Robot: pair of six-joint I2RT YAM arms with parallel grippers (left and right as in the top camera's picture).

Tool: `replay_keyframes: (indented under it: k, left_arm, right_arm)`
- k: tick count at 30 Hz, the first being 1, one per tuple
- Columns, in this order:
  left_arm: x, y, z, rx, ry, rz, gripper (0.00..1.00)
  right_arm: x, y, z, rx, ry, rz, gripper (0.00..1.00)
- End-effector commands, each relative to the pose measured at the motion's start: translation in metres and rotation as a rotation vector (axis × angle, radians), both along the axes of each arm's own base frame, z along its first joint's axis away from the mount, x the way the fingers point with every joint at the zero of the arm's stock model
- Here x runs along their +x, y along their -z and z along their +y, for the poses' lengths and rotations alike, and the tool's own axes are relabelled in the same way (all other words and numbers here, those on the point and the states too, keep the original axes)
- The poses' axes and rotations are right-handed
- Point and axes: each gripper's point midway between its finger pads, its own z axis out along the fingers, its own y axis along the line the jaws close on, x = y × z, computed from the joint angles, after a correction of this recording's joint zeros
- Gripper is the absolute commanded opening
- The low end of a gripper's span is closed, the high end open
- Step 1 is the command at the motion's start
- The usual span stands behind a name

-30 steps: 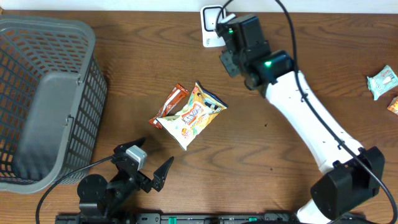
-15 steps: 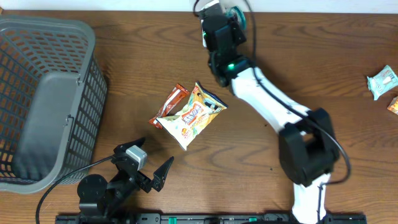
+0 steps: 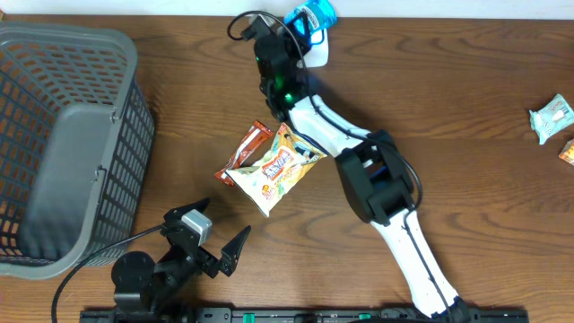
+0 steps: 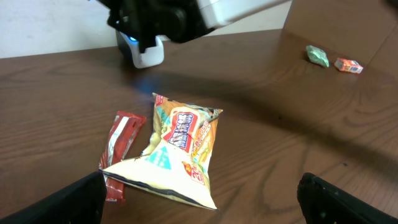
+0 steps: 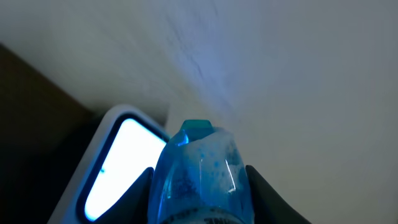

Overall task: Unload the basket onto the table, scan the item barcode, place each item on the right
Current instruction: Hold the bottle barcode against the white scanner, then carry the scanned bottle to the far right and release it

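Overhead: right claw (image 3: 303, 21) holds blue packet (image 3: 314, 14) above scanner (image 3: 317, 54), far edge

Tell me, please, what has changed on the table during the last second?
The right arm swung left, its elbow folding inward; the blue packet in the right gripper, hidden before, now shows at the scanner. Nothing was taken or released. The open left gripper, snack bag, red bar and basket stayed put.
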Motion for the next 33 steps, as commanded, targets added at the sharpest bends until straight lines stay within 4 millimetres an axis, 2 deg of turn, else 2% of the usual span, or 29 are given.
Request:
replay_keyframes:
  k: [1,6,9,11,14,17,19,22,26,29,32,33]
  left_arm:
    - [0.0,-0.001,0.0,0.013,0.006,-0.016,0.98]
    - [0.0,-0.001,0.0,0.013,0.006,-0.016,0.98]
    - [0.0,-0.001,0.0,0.013,0.006,-0.016,0.98]
    - [0.0,-0.001,0.0,0.013,0.006,-0.016,0.98]
    - [0.0,-0.001,0.0,0.013,0.006,-0.015,0.98]
    - [0.0,-0.001,0.0,0.013,0.006,-0.016,0.98]
    - [0.0,-0.001,0.0,0.013,0.006,-0.015,0.98]
    - [0.0,-0.001,0.0,0.013,0.006,-0.016,0.98]
    - [0.0,-0.001,0.0,0.013,0.006,-0.015,0.98]
    - [0.0,-0.001,0.0,0.013,0.006,-0.016,0.98]
    - [0.0,-0.001,0.0,0.013,0.006,-0.015,0.98]
    - [0.0,-0.001,0.0,0.013,0.006,-0.015,0.98]
  right_arm:
    - [0.004,-0.043,-0.003,-0.075,0.063,-0.064,0.13]
    - [0.003,-0.046,-0.008,-0.081,0.096,-0.064,0.12]
    - [0.0,-0.064,-0.023,-0.092,0.147,-0.064,0.11]
    - [-0.003,-0.086,-0.042,-0.074,0.206,-0.08,0.11]
    - [-0.009,-0.115,-0.081,-0.023,0.312,-0.088,0.1]
    - [-0.014,-0.125,-0.132,0.037,0.425,-0.052,0.1]
    - [-0.016,-0.114,-0.17,0.053,0.479,0.024,0.1]
    - [-0.02,-0.085,-0.236,0.113,0.571,0.132,0.1]
    - [-0.033,-0.041,-0.32,0.207,0.687,0.278,0.1]
    - [-0.046,-0.018,-0.381,0.315,0.764,0.347,0.1]
    - [-0.058,-0.004,-0.429,0.399,0.805,0.395,0.12]
    - [-0.061,-0.001,-0.439,0.417,0.813,0.405,0.12]
